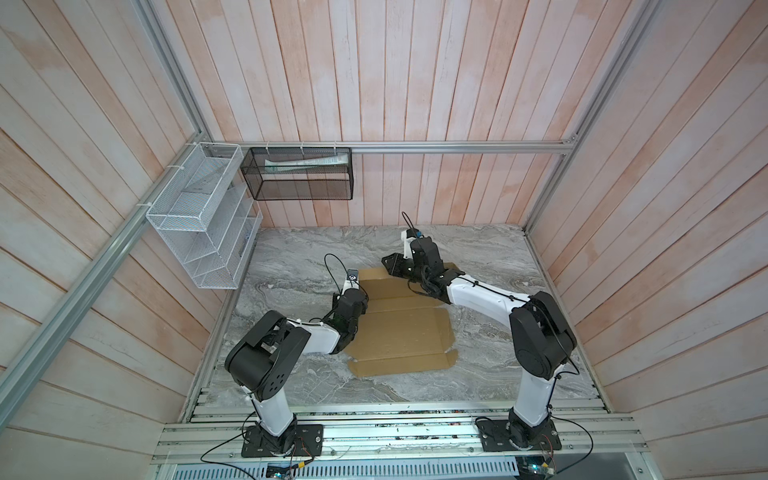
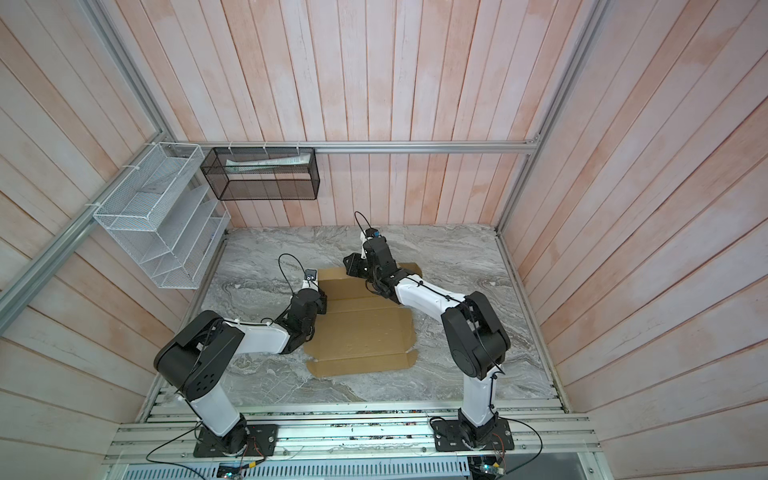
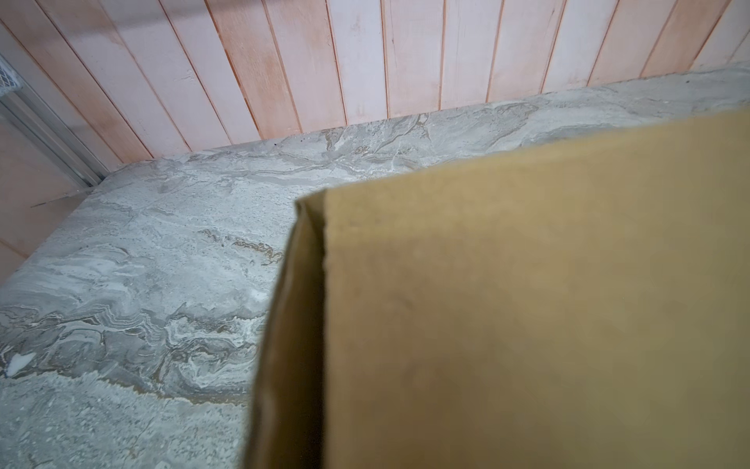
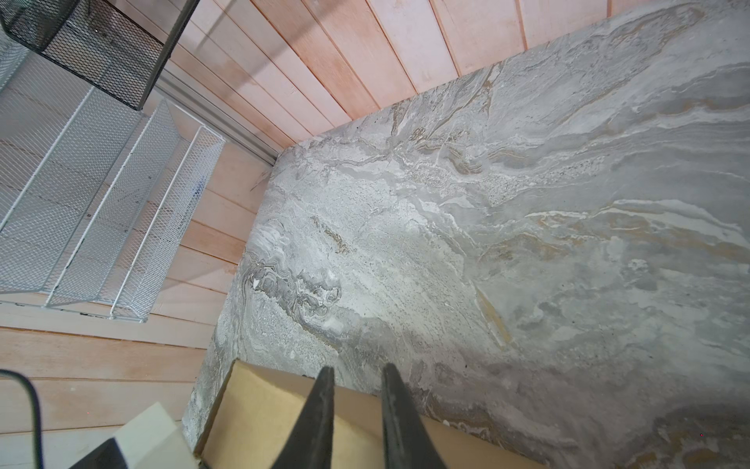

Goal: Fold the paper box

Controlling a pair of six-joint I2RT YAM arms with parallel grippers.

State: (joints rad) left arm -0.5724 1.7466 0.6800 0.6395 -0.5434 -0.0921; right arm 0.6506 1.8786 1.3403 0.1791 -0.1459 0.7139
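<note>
**Item:** box [image 1: 399, 332]. Tan die-cut sheet lying mostly flat at mid-counter between the two arms. The near flaps and main panels are not yet folded.

**Support:** counter [image 1: 291, 257], smooth marble-look top.

**Right tool** [image 4: 357, 371]: part-spread with nothing between the fingers. The tips sit over the sheet's far edge.

**Left tool:** hidden under the left arm [image 1: 324, 332] in both top views. In the left wrist view a raised panel [image 3: 527, 304] stands close to the lens and blocks it. Whether it is clenched or released cannot be told.

**Hazards, as judged:**
- Sheet slides or pivots. The counter looks slick, and the right tool only hovers over the sheet rather than pinching it, so a sideways push on the raised panel could carry the whole box along.
- Panel springs back. Corrugated board resists its crease, so if the left side lets go early the panel could drop flat.
- Fold goes off the score. Lifting from one corner could buckle the panel.
- Right tips slip off the far edge, since they sit very near its rim.
- Arms crowd each other. Both work the far half of the sheet, close together.
</note>
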